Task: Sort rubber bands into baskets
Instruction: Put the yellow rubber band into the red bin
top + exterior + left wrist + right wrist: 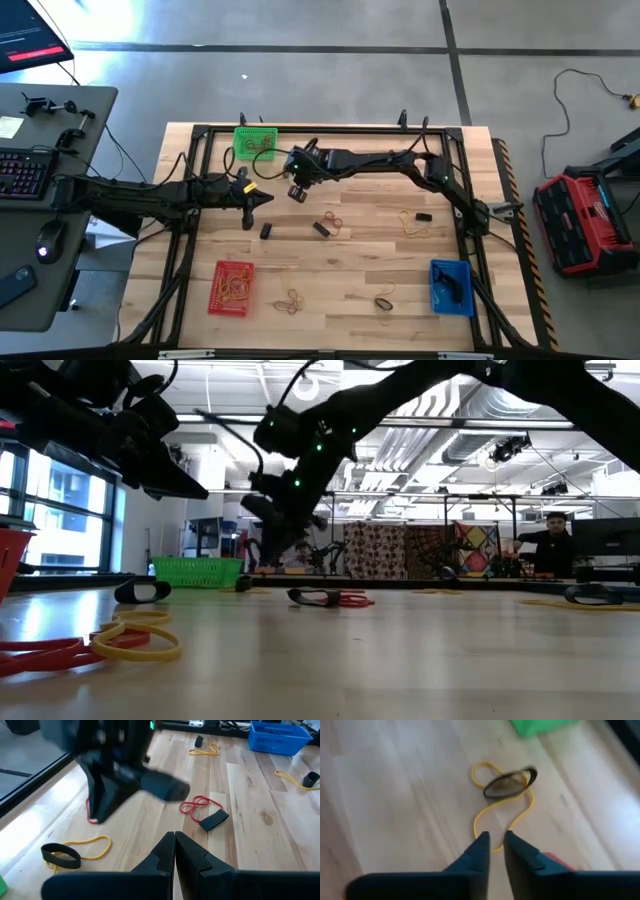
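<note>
My right gripper (494, 840) hovers over the table near the green basket (254, 142), fingers slanting down with a narrow gap and nothing between them. Ahead of it a yellow rubber band (496, 812) lies on the wood with a black band (511, 783) on top. A bit of red rubber band (555, 861) shows beside one finger, also seen in the left wrist view (89, 815). My left gripper (174, 840) waits shut above the table's left half (262, 200). The red basket (232, 287) and the blue basket (451, 287) stand near the front edge. My right gripper has a red band (89, 815) close beside its fingers; I cannot tell whether a finger touches it or it lies on the table below.
Loose bands lie about the table's middle: a red one (331, 220), black ones (321, 229) (267, 231), and yellow ones (415, 225) (292, 300). A black frame (330, 130) rims the table. A person (552, 535) sits in the room behind.
</note>
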### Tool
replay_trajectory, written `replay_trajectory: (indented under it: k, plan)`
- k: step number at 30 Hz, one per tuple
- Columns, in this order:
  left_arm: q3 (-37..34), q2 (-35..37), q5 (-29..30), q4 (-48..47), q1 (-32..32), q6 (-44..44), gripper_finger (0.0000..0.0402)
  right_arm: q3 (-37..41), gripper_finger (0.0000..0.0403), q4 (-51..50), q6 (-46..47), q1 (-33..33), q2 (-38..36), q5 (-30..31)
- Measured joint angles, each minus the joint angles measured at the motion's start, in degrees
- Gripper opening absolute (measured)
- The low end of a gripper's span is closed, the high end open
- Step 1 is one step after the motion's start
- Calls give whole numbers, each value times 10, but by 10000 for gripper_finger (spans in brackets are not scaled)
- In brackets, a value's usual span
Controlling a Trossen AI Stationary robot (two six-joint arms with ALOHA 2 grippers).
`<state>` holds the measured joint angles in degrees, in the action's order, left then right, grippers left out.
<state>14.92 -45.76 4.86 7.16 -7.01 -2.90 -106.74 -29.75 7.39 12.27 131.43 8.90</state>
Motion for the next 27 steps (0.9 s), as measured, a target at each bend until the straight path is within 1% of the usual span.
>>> replay_trajectory:
  k: [5,8,12,14,19,23,27]
  plan:
    - [0,0,3,0,0,0,2,0,128,34,25,0,24,4]
    - [0,0,3,-2,1,0,2,0,174,39,31,0,39,33]
    - [0,0,4,-3,1,0,2,0,214,43,31,1,54,43]
    - [0,0,4,-2,1,0,2,0,223,46,31,2,58,44]
    - [0,0,4,-1,1,0,2,0,222,63,31,3,66,44]
    - [0,0,4,-2,1,0,2,-1,211,77,32,4,76,28]
    - [0,0,3,-3,2,0,2,-3,189,81,33,5,87,23]
